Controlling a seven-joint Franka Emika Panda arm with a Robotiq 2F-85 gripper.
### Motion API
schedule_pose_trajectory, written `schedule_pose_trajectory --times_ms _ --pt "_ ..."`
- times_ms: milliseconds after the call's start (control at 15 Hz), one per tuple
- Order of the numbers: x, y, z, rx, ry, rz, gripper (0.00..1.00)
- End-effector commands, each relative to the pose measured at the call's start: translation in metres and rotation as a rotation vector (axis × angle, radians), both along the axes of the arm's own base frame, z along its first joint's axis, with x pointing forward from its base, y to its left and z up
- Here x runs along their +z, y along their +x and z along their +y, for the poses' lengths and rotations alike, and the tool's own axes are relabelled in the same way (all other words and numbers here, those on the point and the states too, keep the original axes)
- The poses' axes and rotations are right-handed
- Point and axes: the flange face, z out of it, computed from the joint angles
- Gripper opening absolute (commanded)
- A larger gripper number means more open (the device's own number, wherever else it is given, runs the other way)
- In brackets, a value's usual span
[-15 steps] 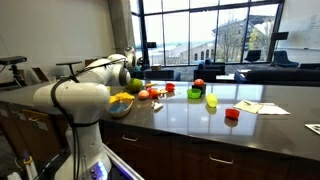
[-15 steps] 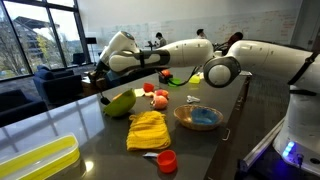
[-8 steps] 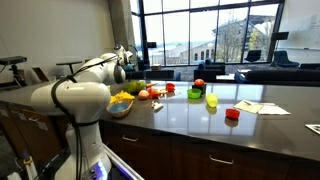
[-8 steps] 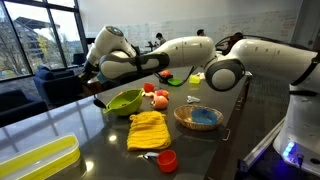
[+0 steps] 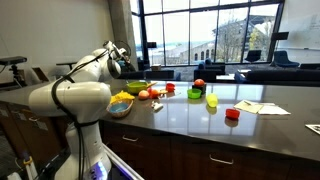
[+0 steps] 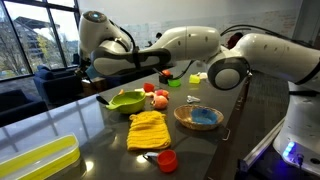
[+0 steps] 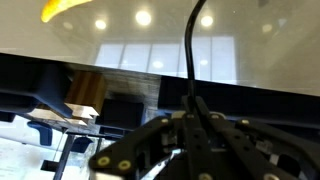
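Note:
My gripper (image 7: 190,110) is shut on a thin black utensil handle (image 7: 191,50) that runs out from between the fingertips over the glossy dark counter. In both exterior views the gripper (image 6: 88,80) (image 5: 123,70) hangs above the counter's end, just beyond the green bowl (image 6: 125,100) (image 5: 135,88). The utensil's dark lower end (image 6: 99,99) shows below it, beside the bowl. A yellow cloth (image 6: 148,130) lies next to the bowl; a smooth, curved yellow-orange thing (image 7: 60,8) shows in the wrist view.
A brown bowl with blue inside (image 6: 197,117), fruits (image 6: 158,98), a red cup (image 6: 167,160) and a yellow tray (image 6: 35,160) sit on the counter. Further along are a green cup (image 5: 211,100), another red cup (image 5: 232,114) and papers (image 5: 255,107).
The arm has lifted and swung away from over the green bowl toward the counter's end, carrying the black utensil with it.

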Motion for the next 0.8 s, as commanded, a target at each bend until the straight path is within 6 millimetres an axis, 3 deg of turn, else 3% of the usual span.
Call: schedule_pose_trajectory --times_ms 0,267,733 --pt "0.021 -0.009 -0.001 -0.124 0.004 -0.013 0.01" --pt "0.028 -0.016 -0.007 -0.330 0.025 -0.007 0.01" --pt "0.019 -0.034 -0.024 -0.723 0.056 0.070 0.01"
